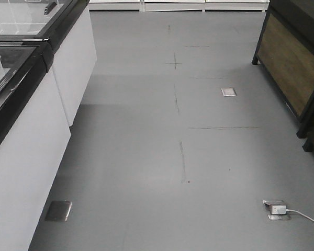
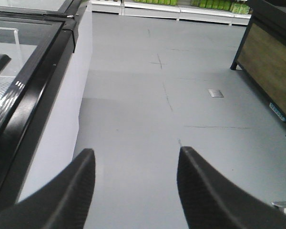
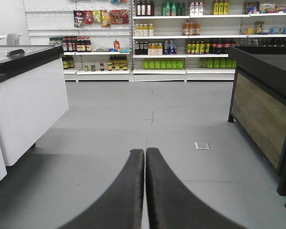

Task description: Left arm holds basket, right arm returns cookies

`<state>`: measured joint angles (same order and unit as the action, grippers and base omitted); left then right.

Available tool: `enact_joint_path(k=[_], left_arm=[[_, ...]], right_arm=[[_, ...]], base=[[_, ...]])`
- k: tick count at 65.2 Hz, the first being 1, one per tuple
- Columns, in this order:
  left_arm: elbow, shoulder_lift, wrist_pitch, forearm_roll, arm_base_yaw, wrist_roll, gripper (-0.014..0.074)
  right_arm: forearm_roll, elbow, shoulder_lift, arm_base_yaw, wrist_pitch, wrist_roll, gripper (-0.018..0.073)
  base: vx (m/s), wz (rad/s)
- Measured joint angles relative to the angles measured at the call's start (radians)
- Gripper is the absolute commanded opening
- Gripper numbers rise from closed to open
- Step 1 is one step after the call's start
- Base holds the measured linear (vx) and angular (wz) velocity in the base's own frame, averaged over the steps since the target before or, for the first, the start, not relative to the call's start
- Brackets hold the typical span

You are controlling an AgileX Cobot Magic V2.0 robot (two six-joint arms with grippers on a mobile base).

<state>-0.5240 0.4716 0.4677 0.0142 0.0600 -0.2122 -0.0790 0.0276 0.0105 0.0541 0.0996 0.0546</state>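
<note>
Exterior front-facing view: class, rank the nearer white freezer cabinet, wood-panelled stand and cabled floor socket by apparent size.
1. nearer white freezer cabinet
2. wood-panelled stand
3. cabled floor socket
The cabinet is closest to the camera, which exaggerates its size.

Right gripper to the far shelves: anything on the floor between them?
Nothing standing: from the right gripper to the shelves the floor is bare, bar a flat floor plate off to the right. The right wrist view shows it.
</note>
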Motion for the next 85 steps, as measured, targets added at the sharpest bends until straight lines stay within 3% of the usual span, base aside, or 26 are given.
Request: enact_joint_path(k=[8,18,29,50,61,70,85], left_arm=[[-0.105,0.108,0.077,0.109,0.000,-0.120,0.0348],[-0.206,0.220,0.112,0.235,-0.001,-0.339,0.0348],[-0.293,0.293,0.116,0.294,-0.069,-0.443,0.0348],[-0.431,0.414,0.236,0.302,-0.325,-0.455,0.0348],[-0.519,0.471,0.316,0.255,-0.469,-0.453,0.0348],[-0.586,0.523,0.360,0.165,-0.563,-0.382,0.0348],[-0.712,0.637,0.391,-0.061,-0.730,-0.225,0.0348]], right_arm=[[0.000,0.000,0.000,0.000,0.000,0.000,-0.0008],[0.000,0.000,0.000,0.000,0.000,0.000,-0.0008],[0.000,0.000,0.000,0.000,0.000,0.000,-0.0008],[0.000,0.000,0.000,0.000,0.000,0.000,-0.0008],[0.000,0.000,0.000,0.000,0.000,0.000,-0.0008],[0.000,0.000,0.000,0.000,0.000,0.000,-0.0008],[0.000,0.000,0.000,0.000,0.000,0.000,-0.0008]], base=[[0.00,0.00],[0.00,0.00],[0.00,0.00],[0.00,0.00],[0.00,0.00],[0.00,0.00],[0.00,0.00]])
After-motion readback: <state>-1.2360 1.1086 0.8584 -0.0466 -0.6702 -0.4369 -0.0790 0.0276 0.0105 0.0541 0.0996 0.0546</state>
